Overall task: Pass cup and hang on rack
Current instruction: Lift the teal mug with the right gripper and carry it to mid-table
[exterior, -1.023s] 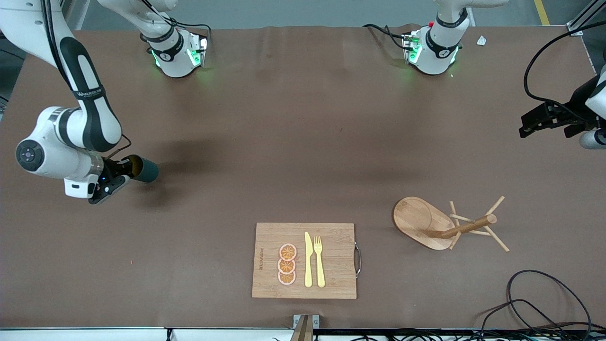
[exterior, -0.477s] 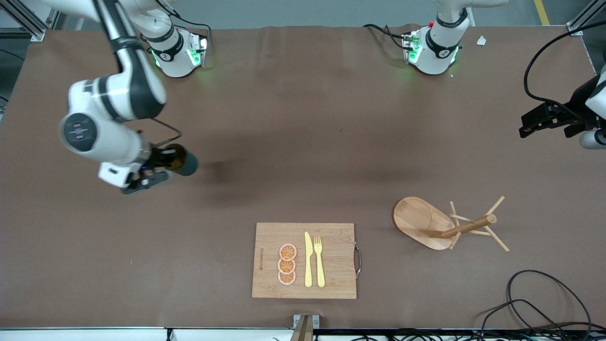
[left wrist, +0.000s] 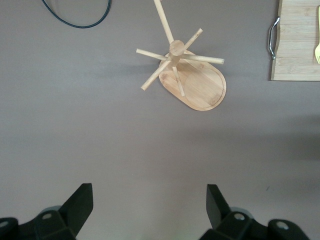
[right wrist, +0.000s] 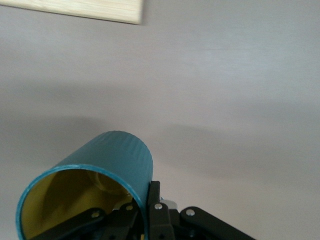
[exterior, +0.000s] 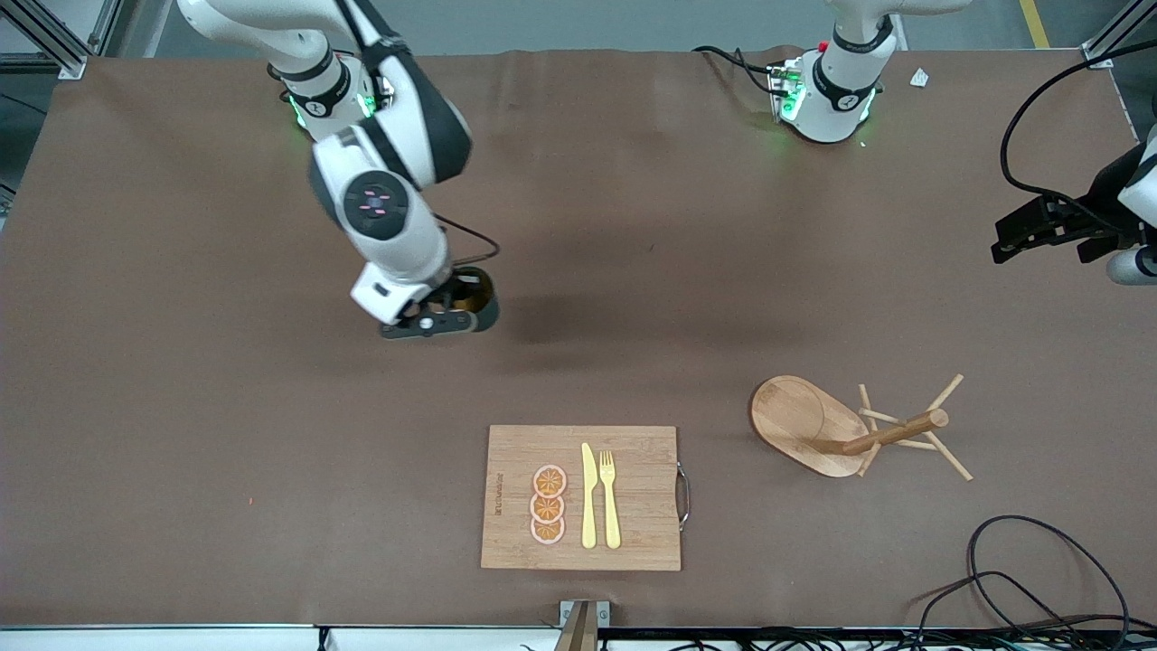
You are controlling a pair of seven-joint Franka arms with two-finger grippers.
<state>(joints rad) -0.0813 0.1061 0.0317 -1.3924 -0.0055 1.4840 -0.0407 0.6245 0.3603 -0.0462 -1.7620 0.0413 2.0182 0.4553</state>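
My right gripper [exterior: 449, 311] is shut on the rim of the teal-grey cup [exterior: 477, 301] and holds it above the bare middle of the table. In the right wrist view the cup [right wrist: 100, 175] shows its mustard-yellow inside, with one finger inside the wall and one outside. The wooden rack [exterior: 850, 429] stands toward the left arm's end, with its oval base, post and thin pegs. My left gripper [exterior: 1039, 231] waits open and empty near that end's edge. The left wrist view shows the rack [left wrist: 187, 70] well ahead of its open fingers [left wrist: 80, 205].
A wooden cutting board [exterior: 506, 542] with orange slices, a yellow knife and a fork lies near the front camera's edge; it also shows in the left wrist view [left wrist: 300, 50]. A black cable [exterior: 1021, 579] loops near the corner at the left arm's end.
My right arm has swung from its own end of the table toward the middle, carrying the cup. The left arm has not moved.
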